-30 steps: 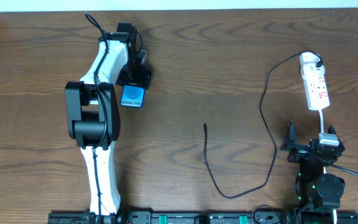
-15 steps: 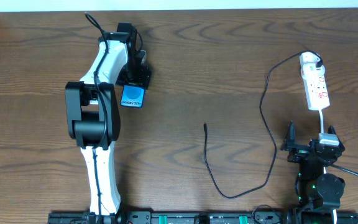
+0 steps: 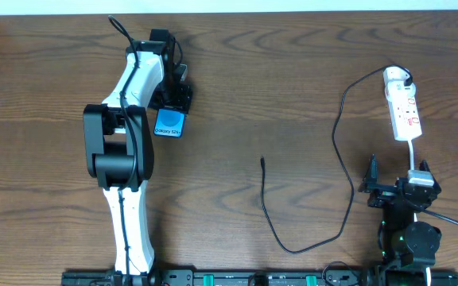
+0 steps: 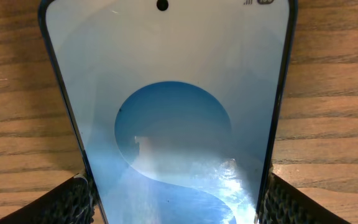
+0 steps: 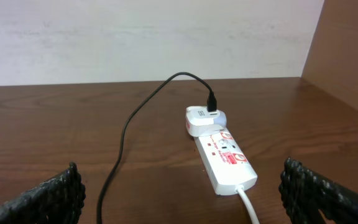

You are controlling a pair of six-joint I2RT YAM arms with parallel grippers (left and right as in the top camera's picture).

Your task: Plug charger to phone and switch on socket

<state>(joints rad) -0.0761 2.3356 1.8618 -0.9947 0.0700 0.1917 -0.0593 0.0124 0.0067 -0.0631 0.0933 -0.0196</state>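
One phone [image 4: 166,93] between left gripper [image 4: 176,196] fingers [image 4: 61,204], screen up

- We see the table [image 3: 293,79] under the phone [image 4: 173,93] as brown grained wood, matt.
- The phone's screen looks like smooth, glossy glass with glare.
- Beside the phone, the left gripper [image 4: 178,202] has rough, knurled black pads [image 4: 67,205].
- We take the socket [image 5: 225,155] for smooth white plastic and the charger's cable for matt black.

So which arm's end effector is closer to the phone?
Left. The left end effector flanks the phone; the right end effector sits far off, near the socket.
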